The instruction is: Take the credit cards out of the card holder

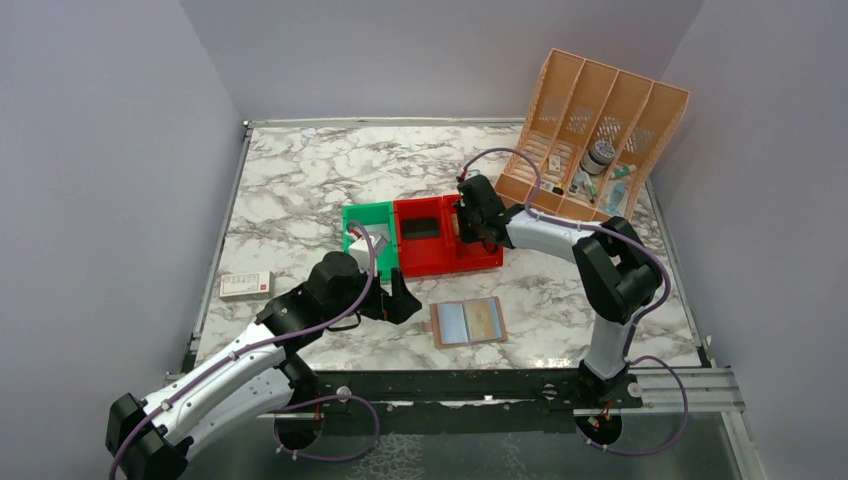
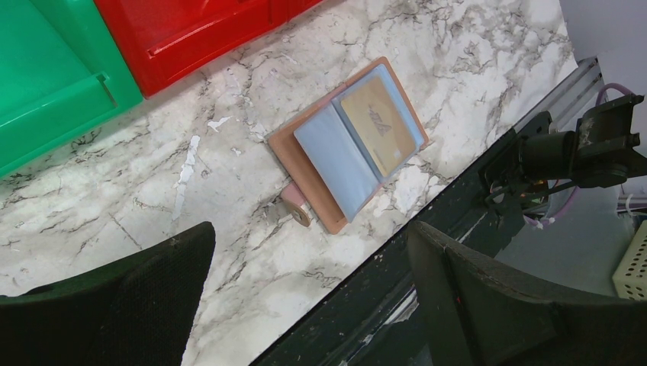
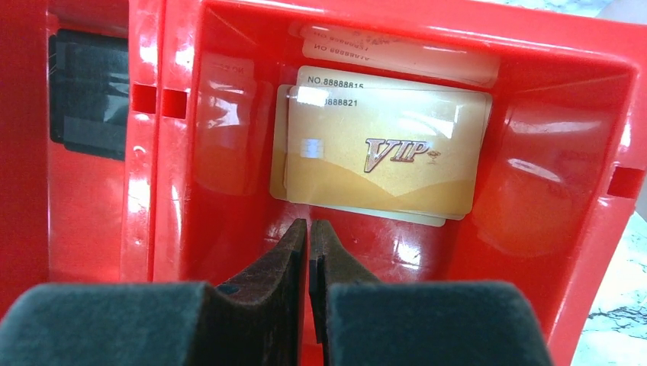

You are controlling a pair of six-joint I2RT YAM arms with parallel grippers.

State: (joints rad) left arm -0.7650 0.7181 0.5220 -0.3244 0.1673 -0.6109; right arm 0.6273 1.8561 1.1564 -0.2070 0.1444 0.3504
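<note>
The brownish-pink card holder (image 2: pixel 347 145) lies open near the counter's (image 1: pixel 300 180) front edge, a gold card (image 2: pixel 379 124) in one clear pocket, while gold VIP cards (image 3: pixel 385 156) lie stacked in the red bin (image 3: pixel 557 229) beneath the empty, pinched-shut right gripper (image 3: pixel 309 225), and the left gripper (image 1: pixel 398 298) gapes wide, holding nothing.

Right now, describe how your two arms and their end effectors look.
The left arm and right arm have white shells between black joints, with a thin purple cable looping along each. The left end effector has broad black textured fingers; the right end effector has dark tapered ones.
</note>
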